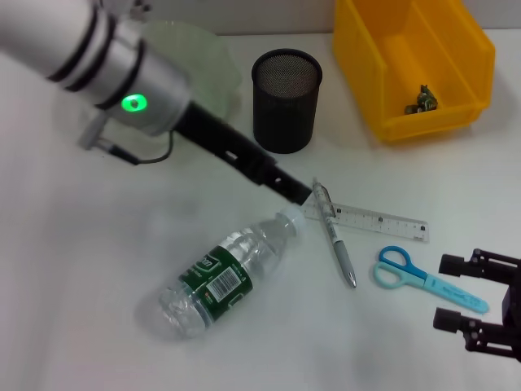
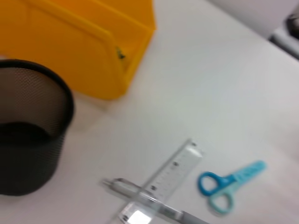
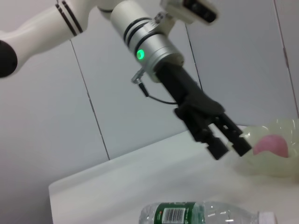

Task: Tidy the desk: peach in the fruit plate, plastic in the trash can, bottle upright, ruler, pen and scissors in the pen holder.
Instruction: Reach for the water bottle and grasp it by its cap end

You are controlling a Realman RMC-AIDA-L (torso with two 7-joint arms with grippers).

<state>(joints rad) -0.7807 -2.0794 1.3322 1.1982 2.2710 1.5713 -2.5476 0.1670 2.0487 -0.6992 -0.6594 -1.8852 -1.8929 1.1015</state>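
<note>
Peach (image 3: 271,144) lies in the fruit plate (image 3: 280,161) and a scrap of plastic (image 1: 423,99) sits in the yellow bin (image 1: 407,49), so those two steps appear done. Bottle (image 1: 224,273) is on its side on the desk (image 1: 73,285), cap toward the ruler (image 1: 378,220). Pen (image 1: 338,244) lies across one end of the ruler; scissors (image 1: 423,275) rest just beside, toward the right arm. Pen holder (image 1: 286,99) stands upright, nothing visible inside. Left gripper (image 3: 226,140) hangs low over the pen's upper end, near the bottle cap, fingers spread with nothing between them. Right gripper (image 1: 468,293) sits at the desk's near right edge beside the scissors, fingers apart and empty. Step in hand, by judgement, is the pickup of the pen or ruler. The next move calls for lowering the left fingers astride the pen barrel, closing without catching the ruler beneath, then carrying it to the holder.
</note>
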